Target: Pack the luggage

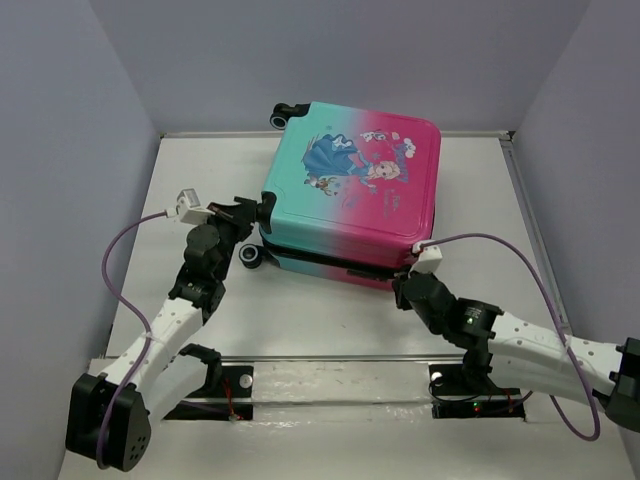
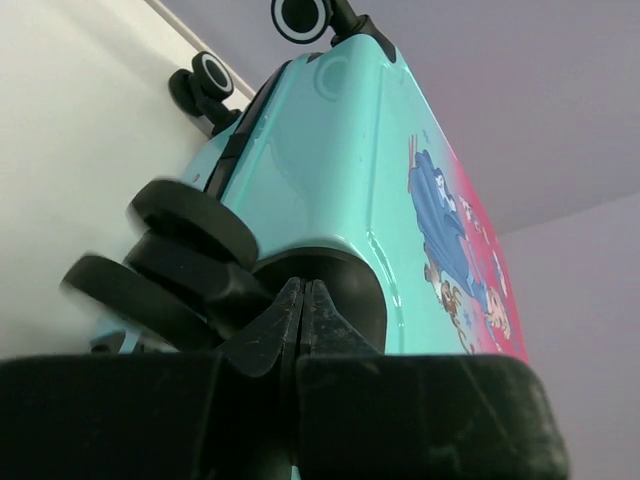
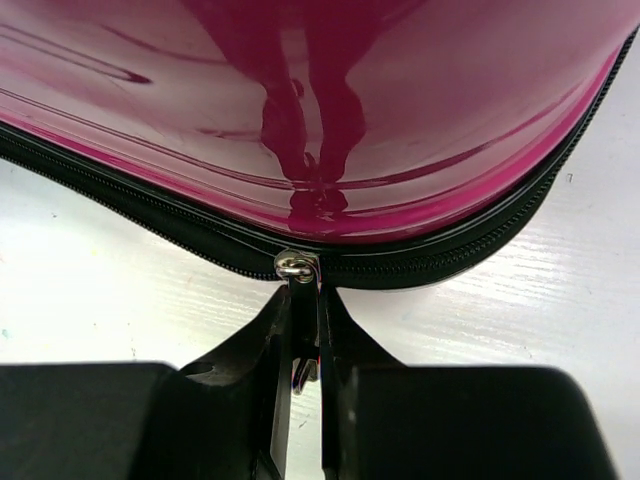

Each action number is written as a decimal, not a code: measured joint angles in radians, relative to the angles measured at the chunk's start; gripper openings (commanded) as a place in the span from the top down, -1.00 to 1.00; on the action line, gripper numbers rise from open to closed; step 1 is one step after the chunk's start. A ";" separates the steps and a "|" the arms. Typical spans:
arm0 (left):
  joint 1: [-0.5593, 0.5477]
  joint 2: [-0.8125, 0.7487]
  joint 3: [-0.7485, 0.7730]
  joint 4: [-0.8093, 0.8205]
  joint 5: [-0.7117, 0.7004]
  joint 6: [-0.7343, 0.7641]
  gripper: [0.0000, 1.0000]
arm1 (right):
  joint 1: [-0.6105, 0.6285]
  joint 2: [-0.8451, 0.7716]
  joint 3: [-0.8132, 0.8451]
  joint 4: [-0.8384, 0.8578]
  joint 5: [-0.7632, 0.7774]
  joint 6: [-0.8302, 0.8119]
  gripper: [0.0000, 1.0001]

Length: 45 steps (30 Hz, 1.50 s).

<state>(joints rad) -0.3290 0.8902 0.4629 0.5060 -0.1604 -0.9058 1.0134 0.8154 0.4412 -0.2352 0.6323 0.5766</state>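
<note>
- Top external view gives us the whole luggage (image 1: pixel 350 190). It lies flat and closed at the far middle of the white worktop (image 1: pixel 330 320), printed side up. The shell fades from teal on the left to pink on the right and carries a cartoon princess in a blue dress.
- Only this view shows both arms at once: the left tool (image 1: pixel 250 215) at the teal near-left corner and the right tool (image 1: pixel 405 290) at the pink near-right corner.
- Writing beside the princess is too small for us to read.
- Left wrist view adds what the overhead one cannot: the shell is hard, glossy and rounded at the corners, and a black wheel (image 2: pixel 190 235) sits just beside the tool. The tool's fingers are pressed together with nothing between them, tips against the black corner trim (image 2: pixel 345 285).
- Right wrist view shows the pink shell so glossy that it mirrors the fingers, and a black zipper (image 3: pixel 480 250) running round its edge just above the worktop.
- In that view we see the right tool clamped on the small metal zipper pull (image 3: pixel 297 266), its tab caught between the two black fingers.
</note>
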 measured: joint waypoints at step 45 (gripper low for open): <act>0.183 0.298 0.756 -0.554 0.247 0.483 -0.74 | 0.328 0.578 0.543 0.403 -0.344 -0.275 -0.99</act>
<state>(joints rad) -0.1463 1.1877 1.2190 -0.0475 0.0868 -0.4225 1.3418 1.3933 0.9844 0.1677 0.2882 0.3016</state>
